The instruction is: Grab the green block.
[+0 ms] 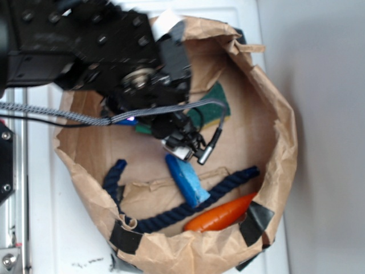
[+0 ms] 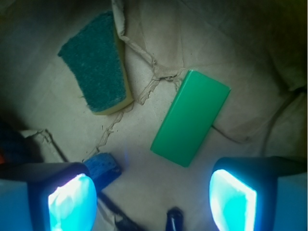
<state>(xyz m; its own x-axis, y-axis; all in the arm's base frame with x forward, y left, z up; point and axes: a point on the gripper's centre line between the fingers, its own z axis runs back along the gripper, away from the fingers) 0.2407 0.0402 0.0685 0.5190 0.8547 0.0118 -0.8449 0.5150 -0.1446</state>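
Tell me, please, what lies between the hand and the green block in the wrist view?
Nothing: in the wrist view only bare brown paper lies between the open hand and the green block. The blue sponge sits off to the side.

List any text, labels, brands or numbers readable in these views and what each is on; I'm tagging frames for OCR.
None can be read.
White surface below the paper bag: small dark marks, too blurred to read.
Green block, dark-green sponge, blue sponge: no print visible.
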